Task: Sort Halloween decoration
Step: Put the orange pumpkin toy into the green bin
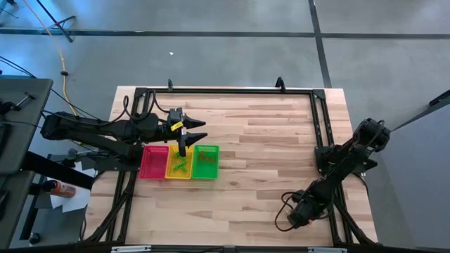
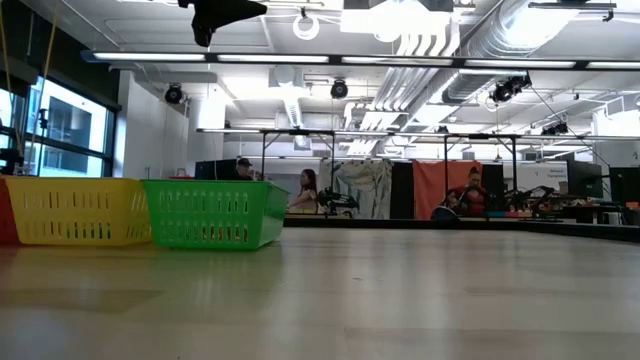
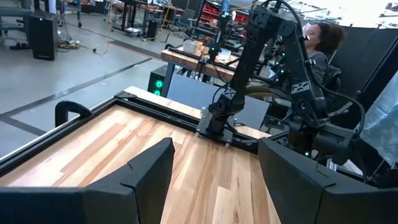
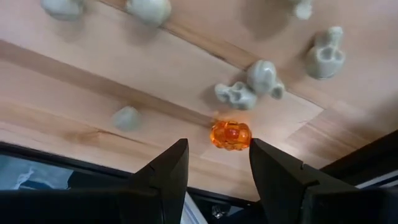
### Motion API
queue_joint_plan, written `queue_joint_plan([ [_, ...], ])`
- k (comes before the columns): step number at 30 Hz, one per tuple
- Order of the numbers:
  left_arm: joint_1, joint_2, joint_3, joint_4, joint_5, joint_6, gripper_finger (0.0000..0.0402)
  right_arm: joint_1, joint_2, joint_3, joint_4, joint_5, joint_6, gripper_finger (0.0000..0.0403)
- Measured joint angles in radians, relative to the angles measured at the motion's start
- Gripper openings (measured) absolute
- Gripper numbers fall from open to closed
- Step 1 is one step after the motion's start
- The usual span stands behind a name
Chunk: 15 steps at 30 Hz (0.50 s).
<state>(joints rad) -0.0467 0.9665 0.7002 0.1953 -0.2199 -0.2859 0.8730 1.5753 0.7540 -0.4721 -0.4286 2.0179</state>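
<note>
The right pincer (image 4: 214, 165) hangs with its jaws apart, empty, just over an orange trinket (image 4: 230, 135) lying on the worktop (image 4: 74, 81) among pale grey skull trinkets (image 4: 249, 87). It looks light, hard and slick; grip across its middle. The left pincer (image 1: 188, 131) waits, jaws apart, above the yellow tray (image 1: 171, 165).

The tabletop (image 1: 267, 140) is seen to be made of pale wood planks with a smooth, faintly sheened finish. The red tray (image 1: 154, 162), yellow tray (image 2: 75, 210) and green tray (image 2: 212, 213) are formed of slotted, glossy plastic. A translucent, glossy orange trinket (image 4: 230, 135) is shown among matt pale grey trinkets (image 4: 249, 86). The frame (image 1: 320, 119) edging the tabletop is finished in matt black.
</note>
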Motion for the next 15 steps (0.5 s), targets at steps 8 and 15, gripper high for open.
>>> queue_joint_plan([
  [8, 0.0, 0.0, 0.0, 0.0, 0.0, 0.0, 0.0225, 0.0, 0.0, 0.0, -0.031, 0.001, 0.001, 0.0165],
  [15, 0.0, 0.0, 0.0, -0.004, 0.0, 0.0, 0.0225, 0.0, 0.001, 0.0, -0.01, 0.001, 0.026, 0.0165],
])
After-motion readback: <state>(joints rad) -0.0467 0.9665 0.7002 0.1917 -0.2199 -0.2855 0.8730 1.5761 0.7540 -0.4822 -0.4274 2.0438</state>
